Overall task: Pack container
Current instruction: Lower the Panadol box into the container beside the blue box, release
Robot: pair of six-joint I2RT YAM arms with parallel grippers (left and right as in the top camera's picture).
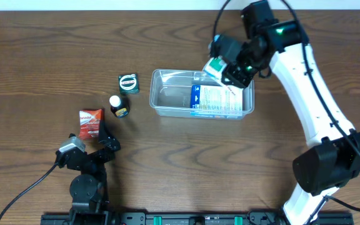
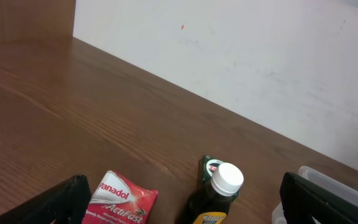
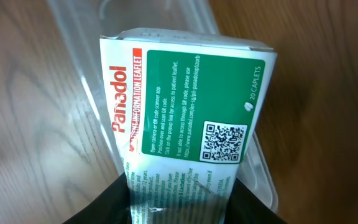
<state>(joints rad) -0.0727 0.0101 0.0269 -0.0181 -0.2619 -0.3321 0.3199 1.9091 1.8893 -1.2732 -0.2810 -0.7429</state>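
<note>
The right gripper grips a green-and-white cardboard Panadol box over the clear rectangular plastic container. The left gripper has its fingers wide apart, holding nothing.

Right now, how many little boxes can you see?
4: a red box and a dark green box on the table left of the container, a white and blue box inside it, a green Panadol box in the right tool.
</note>
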